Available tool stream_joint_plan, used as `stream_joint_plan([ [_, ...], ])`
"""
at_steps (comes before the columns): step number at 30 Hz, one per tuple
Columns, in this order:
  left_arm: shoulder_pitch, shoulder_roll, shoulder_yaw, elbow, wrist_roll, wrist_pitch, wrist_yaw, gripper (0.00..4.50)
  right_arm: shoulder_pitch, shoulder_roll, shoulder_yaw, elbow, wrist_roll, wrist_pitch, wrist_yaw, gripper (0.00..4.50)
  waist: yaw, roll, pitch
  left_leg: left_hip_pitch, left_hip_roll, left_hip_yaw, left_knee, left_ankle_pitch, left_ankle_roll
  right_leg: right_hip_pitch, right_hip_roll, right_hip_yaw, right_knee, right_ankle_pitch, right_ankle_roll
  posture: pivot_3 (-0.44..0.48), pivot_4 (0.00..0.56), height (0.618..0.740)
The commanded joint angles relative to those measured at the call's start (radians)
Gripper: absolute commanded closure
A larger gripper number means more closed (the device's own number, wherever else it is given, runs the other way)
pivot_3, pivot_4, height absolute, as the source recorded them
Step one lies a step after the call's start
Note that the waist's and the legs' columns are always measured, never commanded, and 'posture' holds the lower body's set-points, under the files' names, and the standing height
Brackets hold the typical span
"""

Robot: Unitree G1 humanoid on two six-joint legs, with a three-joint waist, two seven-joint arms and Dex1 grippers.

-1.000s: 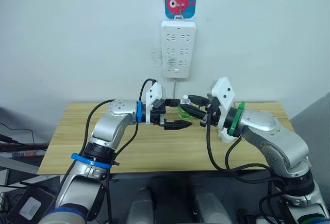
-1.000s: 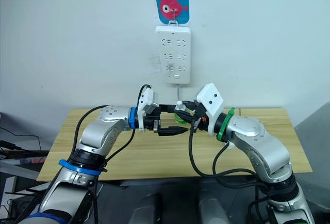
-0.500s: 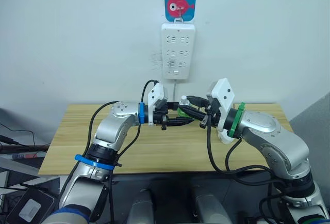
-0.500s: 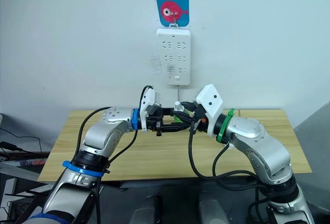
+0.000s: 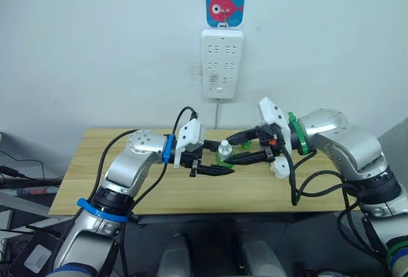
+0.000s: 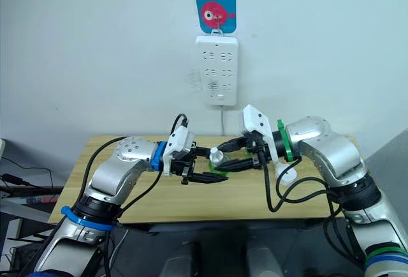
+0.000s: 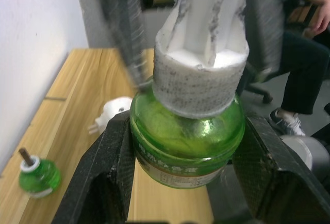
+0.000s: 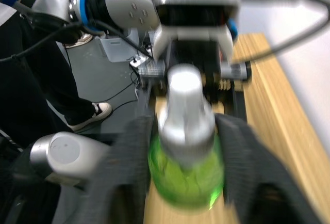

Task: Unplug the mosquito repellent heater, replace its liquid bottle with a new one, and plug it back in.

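- Green glass, round-bodied, with a white screw cap: that new liquid bottle (image 7: 185, 141) sat squeezed between the two black fingers of my left gripper (image 5: 217, 159), one on each flank of its belly, held in the air above the pale wooden table (image 5: 95, 162).
- My right gripper (image 5: 239, 149) faced the left one head-on from the other side of the bottle. Its fingers were spread wider than the white cap (image 7: 198, 74) and flanked the bottle without pinching it, so I judged that hand unclenched.
- What mattered was the bottle's long axis. It stood roughly upright, cap uppermost, crosswise to both pairs of fingers, which came in level from my left and my right.
- The cap rose clear of my left fingers, so it was the free part. It lay directly ahead of my right hand, which was the only hand free to grip and twist it. I judged the step in hand to be uncapping.
- Small, white and rounded, the plastic mosquito repellent heater (image 5: 279, 169) lay on the table under my right forearm, prongs showing in the left wrist view, unplugged and well below the bottle.
- A second green bottle with a bare dark wick (image 7: 36, 175) stood on the table apart from the heater. I took it for the spent one.
- On the wall behind, the long white power strip (image 5: 220, 63) hung with nothing plugged in, so the plugging-in was not yet done.
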Motion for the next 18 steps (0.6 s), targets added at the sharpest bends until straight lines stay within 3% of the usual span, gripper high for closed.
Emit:
stream_joint_plan([
  [1, 0.02, 0.011, 0.019, -0.051, -0.023, 0.009, 0.011, 2.19, 0.058, -0.044, -0.142, -0.132, 0.028, 0.013, -0.083, 1.12, -0.002, 0.0, 0.0, 0.0, 0.0, 0.0, 0.0, 0.0, 0.0, 0.0, 0.0, 0.0, 0.0, 0.0, 0.0, -0.118, 0.169, 0.74],
  [2, 0.022, 0.01, 0.023, -0.049, -0.021, 0.013, 0.023, 2.19, 0.105, -0.055, -0.179, -0.188, 0.034, 0.023, -0.118, 0.81, -0.002, 0.0, 0.0, 0.0, 0.0, 0.0, 0.0, 0.0, 0.0, 0.0, 0.0, 0.0, 0.0, 0.0, 0.0, -0.122, 0.172, 0.74],
  [6, 0.016, -0.001, 0.023, -0.03, 0.004, 0.007, 0.072, 2.19, 0.324, 0.02, -0.254, -0.452, -0.024, 0.061, -0.399, 0.79, -0.002, 0.0, 0.0, 0.0, 0.001, -0.002, 0.0, 0.0, 0.0, 0.001, 0.001, -0.001, 0.0, -0.002, 0.002, -0.137, 0.179, 0.74],
  [10, 0.0, -0.032, 0.014, -0.009, 0.025, -0.003, 0.129, 2.19, 0.425, 0.219, -0.143, -0.639, -0.131, 0.136, -0.729, 0.79, -0.011, 0.001, 0.0, 0.001, 0.001, 0.0, 0.0, 0.0, 0.0, -0.001, 0.002, 0.001, 0.002, -0.003, 0.004, -0.154, 0.189, 0.74],
  [13, -0.005, -0.057, 0.014, 0.005, 0.037, -0.017, 0.156, 2.19, 0.449, 0.303, -0.059, -0.667, -0.209, 0.152, -0.858, 0.79, -0.013, 0.001, 0.0, 0.001, 0.002, 0.0, 0.001, 0.0, 0.0, 0.0, 0.003, 0.002, 0.002, -0.003, 0.004, -0.159, 0.186, 0.74],
  [18, -0.012, -0.071, 0.014, 0.012, 0.038, -0.027, 0.167, 2.19, 0.468, 0.315, 0.035, -0.622, -0.296, 0.124, -0.919, 0.79, -0.013, 0.001, 0.0, 0.001, 0.001, 0.0, 0.001, 0.0, 0.0, 0.0, 0.003, 0.002, 0.001, -0.003, 0.004, -0.156, 0.182, 0.74],
])
